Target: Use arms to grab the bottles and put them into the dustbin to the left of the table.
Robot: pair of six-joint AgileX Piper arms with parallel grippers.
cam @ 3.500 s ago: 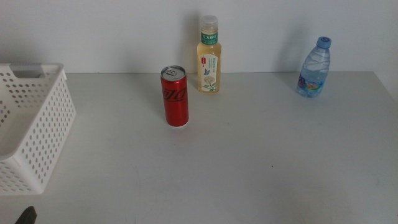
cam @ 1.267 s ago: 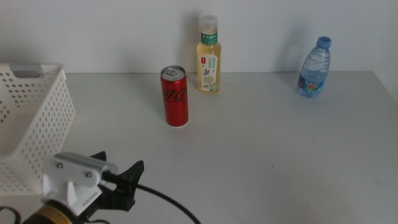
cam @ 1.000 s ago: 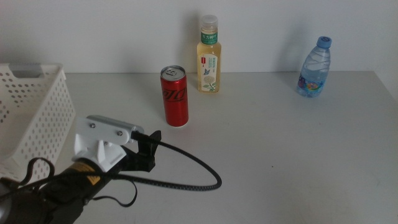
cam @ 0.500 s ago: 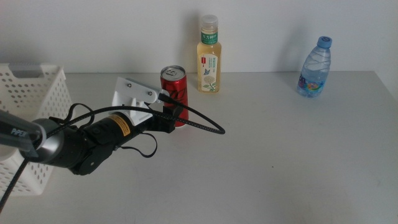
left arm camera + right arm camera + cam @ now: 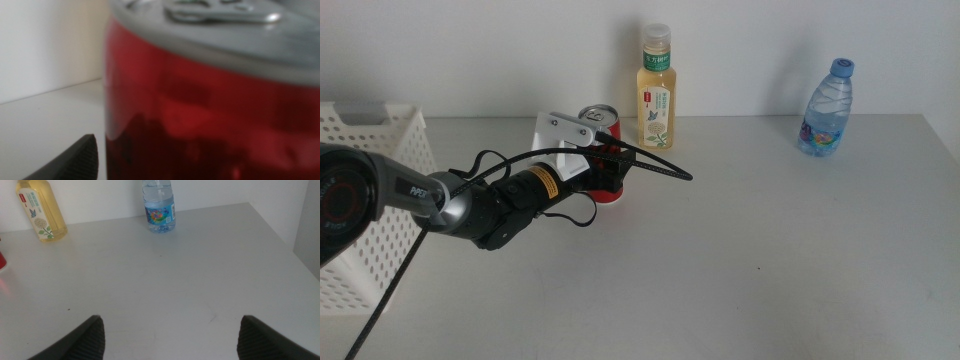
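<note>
Right gripper (image 5: 170,335) waits low over matte grey tabletop (image 5: 740,260), dark wedge jaws wide apart, nothing between. Perforated white bin (image 5: 365,200) at left edge. Left gripper (image 5: 603,170) at slim red can (image 5: 602,152), mid-table; jaws straddle it, clamped or not, cannot tell. Behind: yellow tea bottle (image 5: 655,90); clear ribbed water bottle (image 5: 825,108) far right.

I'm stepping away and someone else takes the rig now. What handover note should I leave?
Left gripper: at the red can, which fills its wrist view; only one jaw shows there, so grip unconfirmed.
Right gripper: open, waiting over bare table, out of the middle view.
Things: can, tea bottle and water bottle all upright on the table; dustbin at the left edge.
Done: nothing binned yet.
Left: grasp the can, drop it in the dustbin, then both bottles.
</note>
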